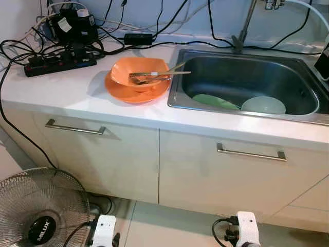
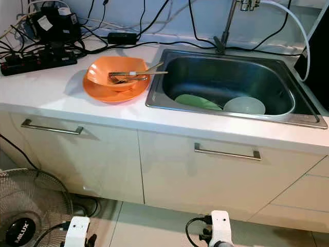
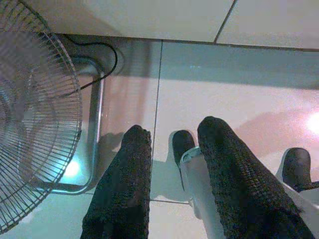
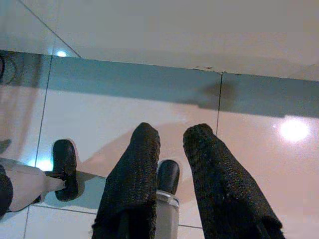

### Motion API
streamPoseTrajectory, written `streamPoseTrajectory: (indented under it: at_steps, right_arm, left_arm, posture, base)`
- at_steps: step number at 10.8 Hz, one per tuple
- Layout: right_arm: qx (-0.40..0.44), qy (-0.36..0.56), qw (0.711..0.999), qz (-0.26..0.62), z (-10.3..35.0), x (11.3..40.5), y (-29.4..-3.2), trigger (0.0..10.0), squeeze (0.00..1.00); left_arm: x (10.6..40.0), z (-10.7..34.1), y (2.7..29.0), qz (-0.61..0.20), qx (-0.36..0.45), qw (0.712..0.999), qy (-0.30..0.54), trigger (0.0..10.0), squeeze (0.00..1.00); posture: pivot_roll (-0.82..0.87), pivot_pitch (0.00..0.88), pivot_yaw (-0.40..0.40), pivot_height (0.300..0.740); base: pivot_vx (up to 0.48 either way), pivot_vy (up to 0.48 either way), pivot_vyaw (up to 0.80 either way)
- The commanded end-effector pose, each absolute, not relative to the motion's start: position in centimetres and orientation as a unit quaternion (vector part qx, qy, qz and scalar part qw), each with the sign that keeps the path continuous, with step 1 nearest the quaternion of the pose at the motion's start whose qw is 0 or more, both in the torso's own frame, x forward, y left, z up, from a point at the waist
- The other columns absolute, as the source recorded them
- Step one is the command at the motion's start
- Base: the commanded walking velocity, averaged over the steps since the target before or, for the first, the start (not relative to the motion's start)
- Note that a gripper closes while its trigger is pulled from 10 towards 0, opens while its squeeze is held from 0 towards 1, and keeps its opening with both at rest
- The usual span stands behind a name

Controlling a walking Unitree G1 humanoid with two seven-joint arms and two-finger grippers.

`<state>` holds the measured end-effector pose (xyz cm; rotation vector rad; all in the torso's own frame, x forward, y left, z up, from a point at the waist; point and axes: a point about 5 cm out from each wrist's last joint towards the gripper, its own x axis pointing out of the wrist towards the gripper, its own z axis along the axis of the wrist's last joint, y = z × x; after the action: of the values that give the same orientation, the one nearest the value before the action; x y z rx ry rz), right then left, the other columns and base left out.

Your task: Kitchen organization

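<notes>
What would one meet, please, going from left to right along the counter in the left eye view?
Power strip → orange bowl → sink, holding a green plate, then a white bowl.

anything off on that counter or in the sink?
Yes. A power strip and tangled cables lie on the counter right beside the sink, a wet-area hazard. Cutlery lies across the orange bowl, poking out over the sink rim. A green plate leans tilted in the basin by a white bowl.
</notes>
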<state>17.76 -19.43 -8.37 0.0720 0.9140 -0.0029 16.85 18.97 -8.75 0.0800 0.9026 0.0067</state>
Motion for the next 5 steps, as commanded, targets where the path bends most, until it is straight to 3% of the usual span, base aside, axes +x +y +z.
streamPoseTrajectory:
  at_steps: [1, 5]
  right_arm:
    - [0.038, 0.443, 0.896, 0.004, -8.32, 17.94, -19.33, 10.0, 0.0]
    - [0.043, 0.444, 0.895, 0.009, -8.38, 17.93, -18.96, 10.0, 0.0]
  left_arm:
    - [16.85, -8.78, 19.06, 0.005, 0.039, 0.897, 0.44, 10.0, 0.0]
    - [16.9, -8.71, 19.34, 0.006, 0.044, 0.897, 0.439, 10.0, 0.0]
  posture:
    - [0.2, 0.034, -0.005, 0.74]
    - [0.21, 0.037, -0.002, 0.74]
  base:
    - [0.0, 0.0, 0.0]
    - [0.0, 0.0, 0.0]
